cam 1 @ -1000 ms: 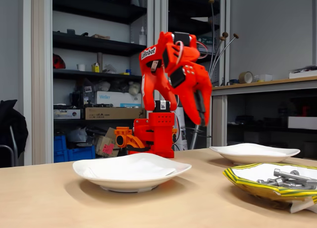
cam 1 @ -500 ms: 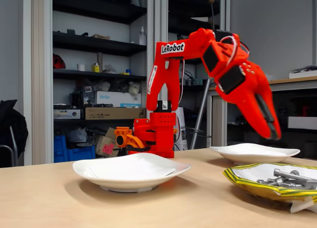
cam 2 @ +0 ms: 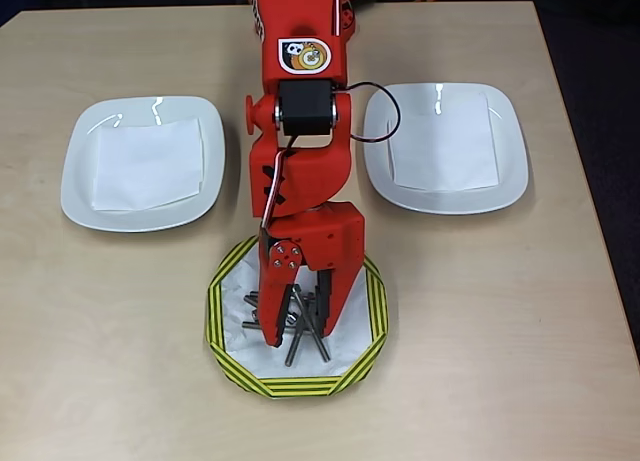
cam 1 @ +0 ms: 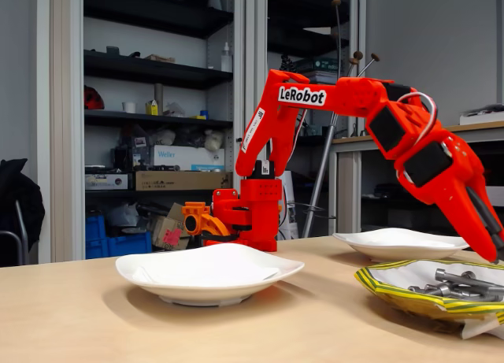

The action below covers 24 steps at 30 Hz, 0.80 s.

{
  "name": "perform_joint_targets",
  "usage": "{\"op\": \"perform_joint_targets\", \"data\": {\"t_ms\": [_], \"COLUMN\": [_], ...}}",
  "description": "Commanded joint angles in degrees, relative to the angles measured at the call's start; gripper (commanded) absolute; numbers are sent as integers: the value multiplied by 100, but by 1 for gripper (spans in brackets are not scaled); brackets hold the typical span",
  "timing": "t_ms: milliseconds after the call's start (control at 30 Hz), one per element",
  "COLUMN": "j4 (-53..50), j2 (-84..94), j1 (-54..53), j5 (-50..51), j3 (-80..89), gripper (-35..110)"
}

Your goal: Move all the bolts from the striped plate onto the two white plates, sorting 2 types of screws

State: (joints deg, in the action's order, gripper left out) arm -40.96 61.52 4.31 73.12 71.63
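The striped plate (cam 2: 222, 326) with its yellow and dark green rim lies at the front middle of the table in the overhead view, and at the right (cam 1: 394, 292) in the fixed view. A loose pile of grey bolts (cam 2: 300, 345) (cam 1: 461, 283), long and short ones mixed, rests in it. My red gripper (cam 2: 300, 326) (cam 1: 493, 249) hangs open just above the pile, one finger on each side, holding nothing. The two white plates (cam 2: 75, 171) (cam 2: 510, 151) flank the arm, each lined with a white paper square and carrying no bolts.
The arm's red base (cam 1: 248, 213) stands at the table's back edge between the white plates (cam 1: 157, 278) (cam 1: 445, 245). Bare wooden tabletop (cam 2: 500, 341) lies left and right of the striped plate. Shelves and a workbench stand behind the table.
The arm has unfolded from an upright pose above its base, swinging right and down in the fixed view. Its gripper now hangs low over the striped plate. The bolts have not moved.
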Motion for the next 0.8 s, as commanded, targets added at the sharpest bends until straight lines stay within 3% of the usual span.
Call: {"op": "perform_joint_targets", "data": {"t_ms": [0,333,767], "j4": [149,896,1063], "j2": [264,255,281], "j1": [220,264,9], "j5": [176,316,457], "j3": [141,914,1292], "gripper": [18,17,16]}}
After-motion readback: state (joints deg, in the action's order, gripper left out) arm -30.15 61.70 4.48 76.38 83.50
